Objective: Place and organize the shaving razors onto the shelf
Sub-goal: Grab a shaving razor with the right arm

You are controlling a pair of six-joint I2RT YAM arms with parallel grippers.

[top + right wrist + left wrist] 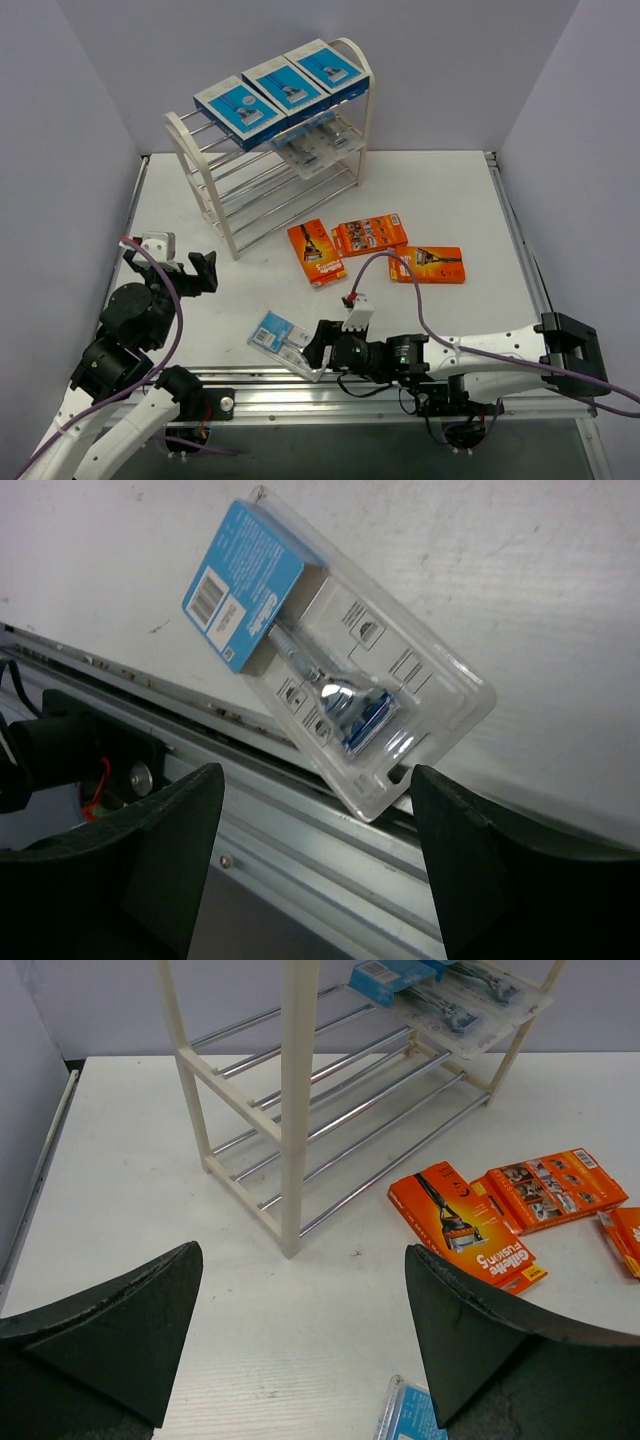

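The shaving razors (285, 85) are sitting in four places right now. Three blue boxes (237, 108) are lining the top tier of the white-framed shelf with chrome rods (200, 175), and two clear packs (318, 148) are resting on the tier below. Three orange packs (369, 234) are lying on the white worktop (440, 190). One clear blister pack with a blue card (280, 340) is lying at the near edge, its corner hanging out over the aluminium rail (300, 850).

That overhang is what we are worrying about. A nudge from a fingertip could tip the pack off the worktop. The slick, flat plastic is offering little to pinch, so we are judging a slip likely if the jaws close on the corner alone.

The right gripper (318, 352) is lying low, stretched along the near edge and pointing left at the pack, jaws apart and clamping nothing. The left gripper (200, 272) is hovering above the worktop facing the shelf, jaws wide apart and empty.
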